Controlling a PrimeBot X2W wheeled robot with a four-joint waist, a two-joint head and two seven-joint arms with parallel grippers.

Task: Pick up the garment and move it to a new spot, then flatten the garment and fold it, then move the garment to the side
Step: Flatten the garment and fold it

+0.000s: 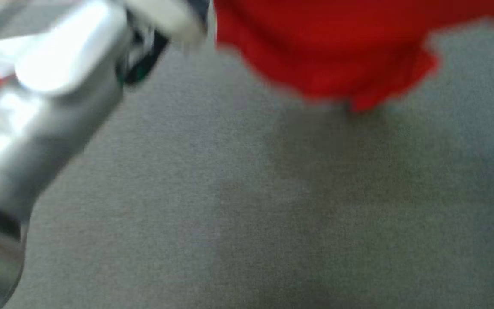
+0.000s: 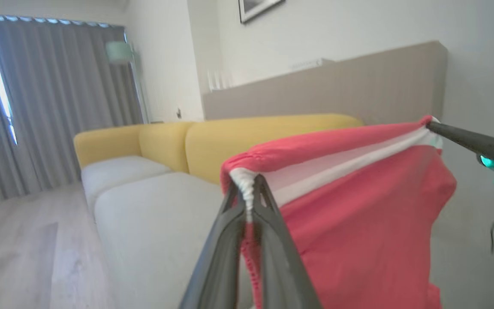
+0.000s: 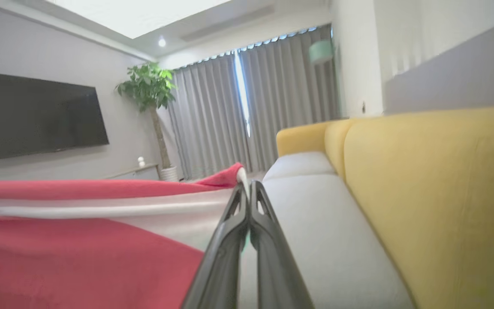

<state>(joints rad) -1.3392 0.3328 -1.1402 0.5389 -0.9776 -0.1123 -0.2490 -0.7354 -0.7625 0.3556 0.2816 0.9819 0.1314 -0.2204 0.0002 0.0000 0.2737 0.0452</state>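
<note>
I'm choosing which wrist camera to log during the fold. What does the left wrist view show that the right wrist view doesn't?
Left wrist view: the left gripper shut on the white edge of the red garment, and a framed picture on the wall.
Right wrist view: a television and a potted plant.
Both: the right gripper shut on the garment's other corner, the garment stretched in the air, the yellow sofa and the grey curtains.

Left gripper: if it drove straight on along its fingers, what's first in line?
The left gripper, shut on the garment, points at the sofa's yellow backrest; probably that first, though depth is unclear.
</note>
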